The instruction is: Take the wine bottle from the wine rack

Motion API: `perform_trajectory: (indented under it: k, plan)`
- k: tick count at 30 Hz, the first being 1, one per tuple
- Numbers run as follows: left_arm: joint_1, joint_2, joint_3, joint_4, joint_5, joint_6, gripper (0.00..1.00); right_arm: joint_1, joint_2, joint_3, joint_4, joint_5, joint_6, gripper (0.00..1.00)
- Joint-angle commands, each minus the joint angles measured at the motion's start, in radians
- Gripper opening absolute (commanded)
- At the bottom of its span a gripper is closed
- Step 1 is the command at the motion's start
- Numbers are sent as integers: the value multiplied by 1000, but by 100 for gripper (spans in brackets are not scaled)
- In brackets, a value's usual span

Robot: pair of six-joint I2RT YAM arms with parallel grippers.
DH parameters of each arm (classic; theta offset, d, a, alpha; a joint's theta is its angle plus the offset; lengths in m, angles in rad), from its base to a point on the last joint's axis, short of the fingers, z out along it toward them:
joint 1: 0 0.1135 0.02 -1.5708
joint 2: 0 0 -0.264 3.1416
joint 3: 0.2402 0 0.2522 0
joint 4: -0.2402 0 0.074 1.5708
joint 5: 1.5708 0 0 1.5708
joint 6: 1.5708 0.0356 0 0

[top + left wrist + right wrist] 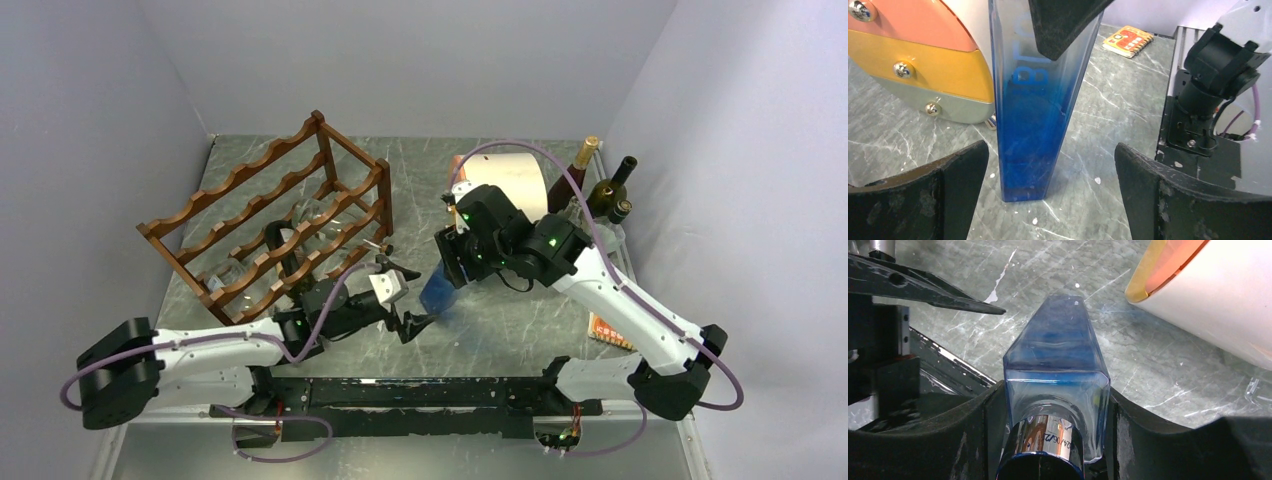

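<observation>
**A:** Grey marbled table [520, 300], white walls on three sides. How far along?

**B:** Nearly done, I'd say. The blue square bottle [1033, 125] is off the wine rack [270, 215]. It hangs tilted above the table just right of the rack's near corner. What's left is setting it down or handing it over, then letting go and backing the arms away.

**A:** Claws?

**B:** Right gripper [448, 280] is clamped on the bottle's shoulder, just under the chrome cap [1045, 440], with one finger pressed on each side of the glass. Left gripper [408, 297] is spread wide. Its fingers [958, 190] flank the bottle's base with a clear gap on both sides, so it holds nothing and touches nothing.

**A:** Base down?

**B:** No, it's off the table in the left wrist view. The bottle is tilted.

**A:** Further out?

**B:** There's some clear glass in the rack's lower tiers, but I can't tell what it is. A cream drum [510, 180] with orange and yellow bands sits right of the rack, past the blue bottle. Three dark bottles [600, 190] stand well right of the rack in the far corner. An orange booklet [1128, 40] lies well right of the rack on the near side.
</observation>
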Motion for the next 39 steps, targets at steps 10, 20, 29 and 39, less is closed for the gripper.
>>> perform_trajectory:
  k: [10,20,29,39]
  plan:
    - [-15,303,0,529,-125,70,96,-1,17,15,30,-85,-4,6]
    - [-16,425,4,663,-140,-20,52,0,17,-57,131,-41,2,57]
    - [-17,383,-24,616,-136,-62,43,0,29,-121,219,-24,-6,84]
    - [-17,313,27,404,-104,-134,82,0,7,-135,268,35,-15,37]
